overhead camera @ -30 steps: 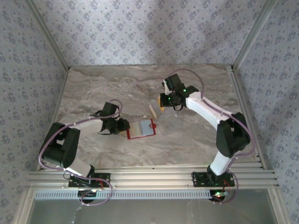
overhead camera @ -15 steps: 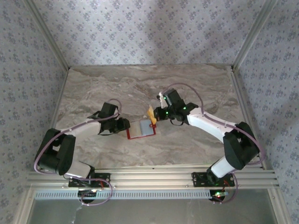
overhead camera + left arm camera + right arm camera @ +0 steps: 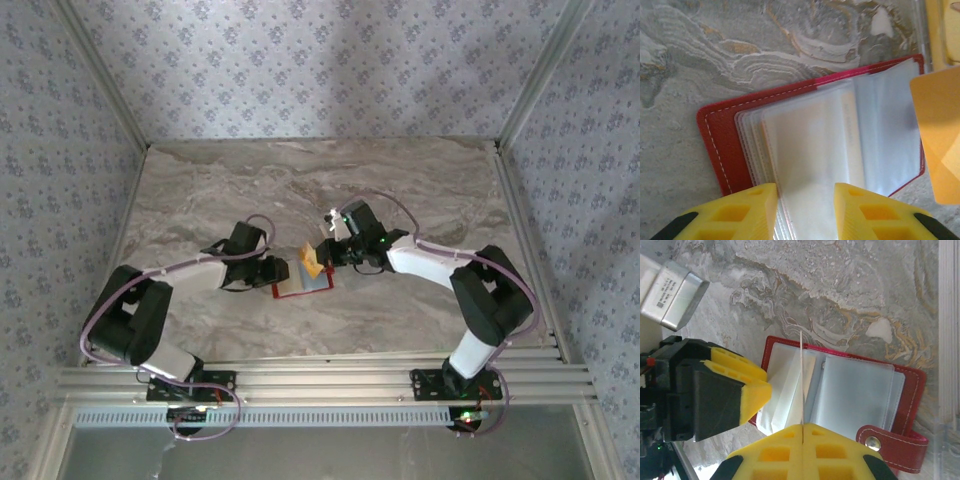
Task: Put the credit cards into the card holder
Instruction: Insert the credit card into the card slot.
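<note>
Red leather card holder [image 3: 303, 284] lies open mid-table on the marble [image 3: 430, 190], between your two arms. Your right wrist view gives what the overhead can't: the credit card [image 3: 801, 375] edge-on, clenched in the right gripper [image 3: 802, 427], its far end still above the clear sleeves [image 3: 855, 390], and the snap tab [image 3: 871, 441]. Your left wrist view has the left gripper [image 3: 805, 192] astride those sleeves, fingers apart; whether it pinches them, you can't tell. Grey label block [image 3: 672, 292], print too fine to read.
</note>
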